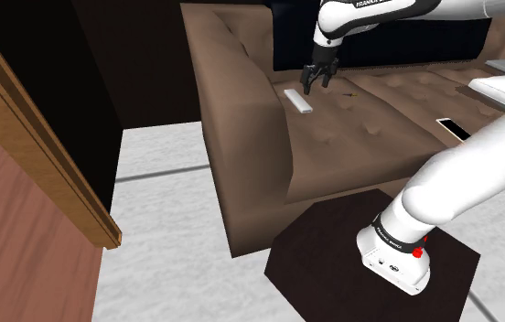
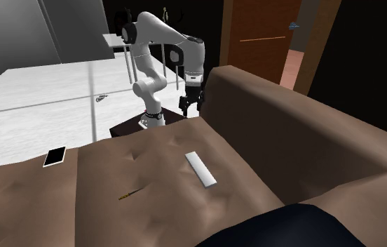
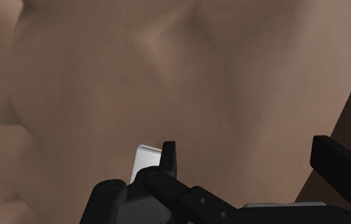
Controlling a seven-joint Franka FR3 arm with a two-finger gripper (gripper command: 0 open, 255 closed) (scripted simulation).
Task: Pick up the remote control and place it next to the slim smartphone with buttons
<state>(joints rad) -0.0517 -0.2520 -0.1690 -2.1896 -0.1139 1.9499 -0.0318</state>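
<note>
The remote control (image 1: 298,101) is a slim white bar lying flat on the brown sofa seat (image 1: 370,114), close to the armrest. It also lies on the seat (image 2: 150,175) in the second exterior view, as the remote (image 2: 200,169). My black gripper (image 1: 316,84) hovers just above the remote's far end, open and holding nothing. In the wrist view one end of the remote (image 3: 144,158) peeks out beside one finger (image 3: 170,159), outside the gap of the gripper (image 3: 250,167). The smartphone (image 1: 454,129) lies flat further along the seat, and is seen again as a dark phone (image 2: 55,156).
A thin pen-like object (image 2: 130,194) lies on the seat between remote and phone. The sofa armrest (image 1: 241,119) rises beside the remote. White and grey items (image 1: 502,89) sit at the seat's far end. A wooden door frame (image 1: 49,155) stands across the floor.
</note>
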